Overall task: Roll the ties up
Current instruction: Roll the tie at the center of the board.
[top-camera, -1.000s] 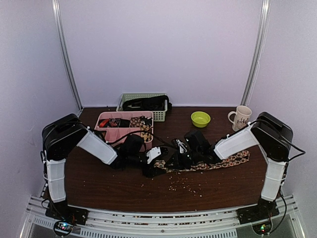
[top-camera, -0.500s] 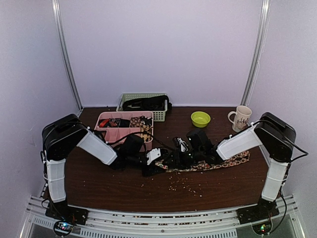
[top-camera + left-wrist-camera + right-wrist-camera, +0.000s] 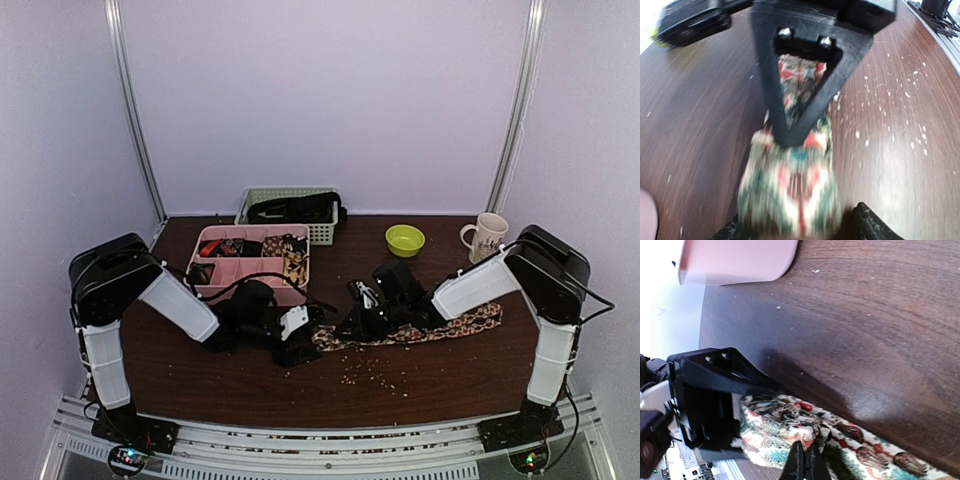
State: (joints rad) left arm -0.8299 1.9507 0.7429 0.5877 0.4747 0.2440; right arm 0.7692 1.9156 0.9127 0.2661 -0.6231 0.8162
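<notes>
- The left gripper (image 3: pixel 800 226) has its fingers a roll's width apart. They stand at both sides of the rolled end of the tie (image 3: pixel 430 328) and hold it, though the wrist picture is blurred.
- The right gripper (image 3: pixel 802 462) is nearly closed and pinches the fabric just right of the roll, very close to the left gripper's finger.
- The rest of the tie lies flat on the table (image 3: pixel 200 370) and goes to the right, partly hidden under the right arm.
- Pale crumbs (image 3: pixel 380 375) are scattered near to it.
- Far left stands a pink tray (image 3: pixel 240 272) with small red and black things and a printed tie (image 3: pixel 293 255) in its compartments.
- Behind it a green basket (image 3: pixel 322 235) holds something black.
- Far right are a green bowl (image 3: pixel 405 240) and a mug (image 3: pixel 487 237).
</notes>
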